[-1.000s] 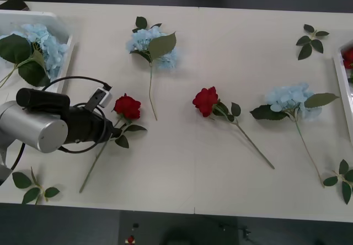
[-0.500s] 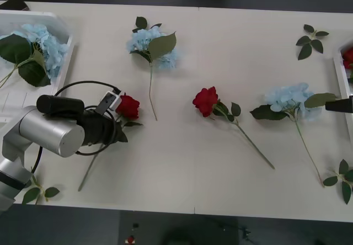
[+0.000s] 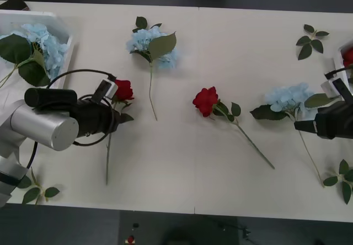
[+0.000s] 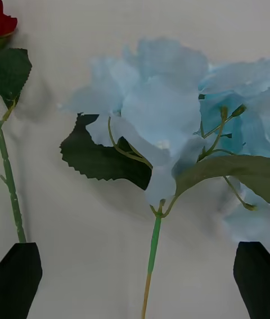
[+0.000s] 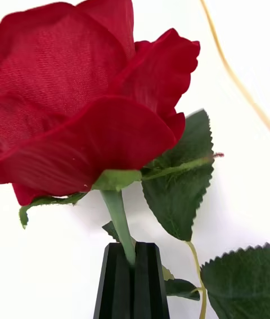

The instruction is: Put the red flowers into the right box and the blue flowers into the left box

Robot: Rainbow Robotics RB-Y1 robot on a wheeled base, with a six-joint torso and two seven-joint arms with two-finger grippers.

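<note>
Red flowers number three in the front view: one rose (image 3: 123, 90) is held at its stem by the left gripper (image 3: 115, 118) at the left part of the table (image 3: 182, 173), a second rose (image 3: 206, 101) lies free near the middle, and a third red bloom (image 3: 348, 57) is inside the right box (image 3: 341, 85) at the right edge. In the left wrist view the black fingers (image 5: 119, 282) are pressed together on the green stem just under the red bloom (image 5: 84, 99).

Blue flowers are also three: one blue cluster (image 3: 41, 43) rests in the left box (image 3: 67, 46), one (image 3: 150, 45) lies on the table at the far side, left of the middle, and one (image 3: 288, 99) lies at the right side of the table. The right gripper (image 3: 300, 126) is just beside this last flower, at its stem. In the right wrist view its two fingertips (image 4: 19, 277) are wide apart, one at each side of the stem, and the blue head (image 4: 169, 105) is between them, farther off.

Three green leaf sprigs without bloom also lie on the table, each near a different corner.
</note>
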